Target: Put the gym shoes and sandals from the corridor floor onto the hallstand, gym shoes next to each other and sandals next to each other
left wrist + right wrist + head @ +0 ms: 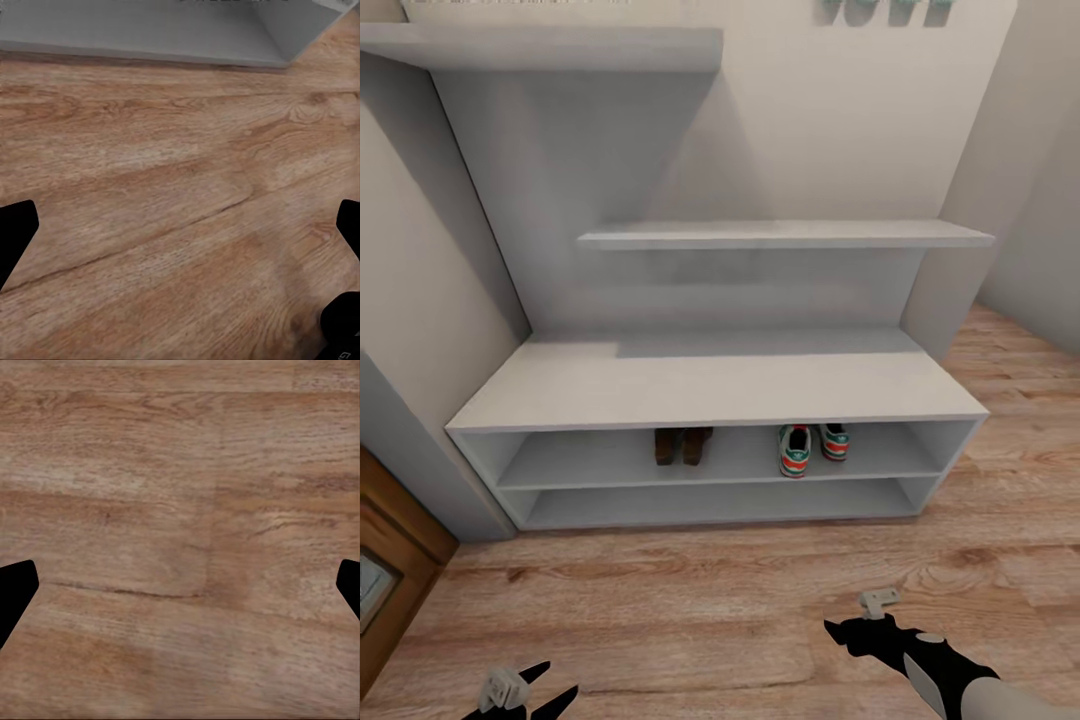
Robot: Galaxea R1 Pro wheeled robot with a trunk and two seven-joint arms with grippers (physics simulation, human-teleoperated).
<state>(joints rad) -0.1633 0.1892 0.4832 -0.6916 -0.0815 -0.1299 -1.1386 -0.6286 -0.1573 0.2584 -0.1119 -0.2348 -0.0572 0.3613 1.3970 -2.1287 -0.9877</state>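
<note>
Both sandals (pixel 682 445) and both sneakers (pixel 812 446) are seen paired on the shoe rack's (pixel 710 390) upper slot. The left claw (pixel 528 690) and right claw (pixel 860 625) are held wide over bare floor (pixel 690 610).

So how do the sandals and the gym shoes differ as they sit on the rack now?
The sandals are dark brown and sit near the middle of the upper slot; the gym shoes are cream with green and orange and sit further right. The sandals stand level, side by side; one gym shoe juts further forward than the other. Both pairs share the same slot of the shoe rack, each pair together, off the floor.
</note>
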